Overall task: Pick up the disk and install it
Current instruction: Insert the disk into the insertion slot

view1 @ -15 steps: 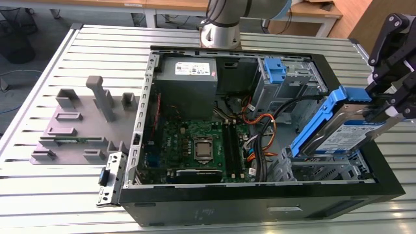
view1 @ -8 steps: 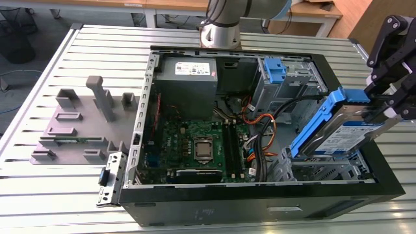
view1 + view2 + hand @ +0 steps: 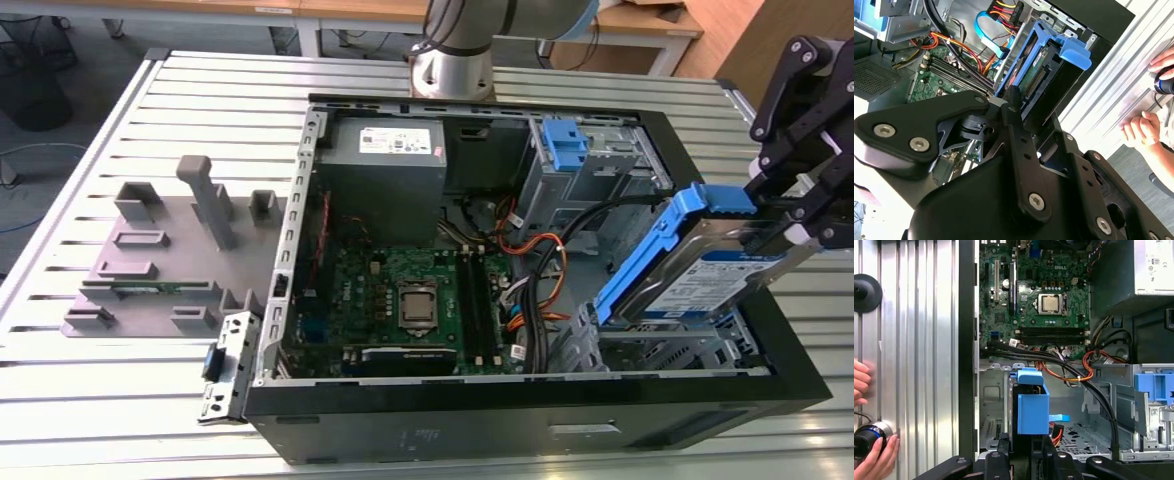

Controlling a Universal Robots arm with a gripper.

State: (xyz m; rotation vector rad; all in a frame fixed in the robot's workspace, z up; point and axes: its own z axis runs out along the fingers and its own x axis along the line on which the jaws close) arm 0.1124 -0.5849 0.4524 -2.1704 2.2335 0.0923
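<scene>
End effector (image 3: 785,228) pinches the disk (image 3: 701,265), holding it steeply tilted over the drive bay (image 3: 667,350) at four o'clock in the open computer case (image 3: 534,398); the motherboard (image 3: 387,290) lies toward nine o'clock of the disk.

Exterior view: high and off the arm, angled down on the open computer case (image 3: 400,425), with the arm base (image 3: 451,68) at the far side; middle distance.
First wrist view: straight down past the gripper (image 3: 1028,447) into the case; close.
Second wrist view: very close, apparently behind the gripper's links, slanting into the case.
Shared: motherboard (image 3: 400,300) and disk (image 3: 707,275), in all three.
</scene>
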